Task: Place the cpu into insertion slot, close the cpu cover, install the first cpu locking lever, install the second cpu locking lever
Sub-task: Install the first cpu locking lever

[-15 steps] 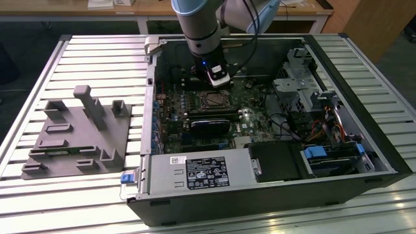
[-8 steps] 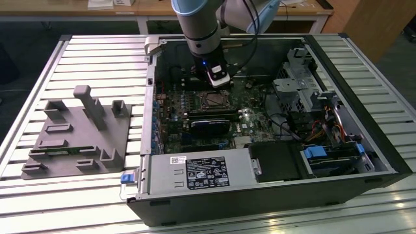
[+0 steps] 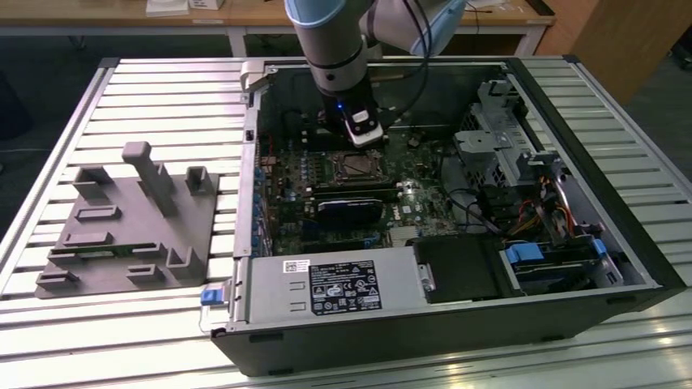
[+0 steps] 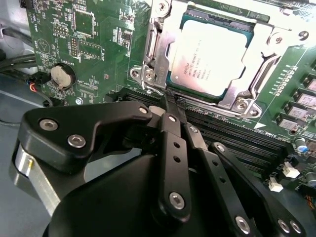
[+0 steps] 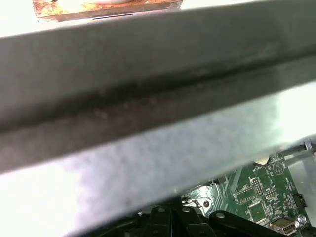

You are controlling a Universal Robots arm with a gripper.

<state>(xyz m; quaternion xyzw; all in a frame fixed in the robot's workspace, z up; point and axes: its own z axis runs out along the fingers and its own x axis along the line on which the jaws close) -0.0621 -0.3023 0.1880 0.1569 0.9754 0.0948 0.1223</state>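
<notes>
Gripper [image 4: 170,106] tips together just beside covered cpu [image 4: 210,59]

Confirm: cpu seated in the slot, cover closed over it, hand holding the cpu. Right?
Not quite. The hand holds nothing; its fingers are shut together beside the insertion slot. The second wrist view shows the cpu seated, the cpu cover closed over it.

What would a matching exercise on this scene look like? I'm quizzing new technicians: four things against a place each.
Things:
1. cpu
2. cpu cover
3. coin cell
4. grey fixture block

Places:
a. on the slatted table, outside the case
b. seated in the insertion slot
c. lying over the cpu's edges
d. on the green board, apart from the slot

Pairs: 1-b, 2-c, 3-d, 4-a
</notes>
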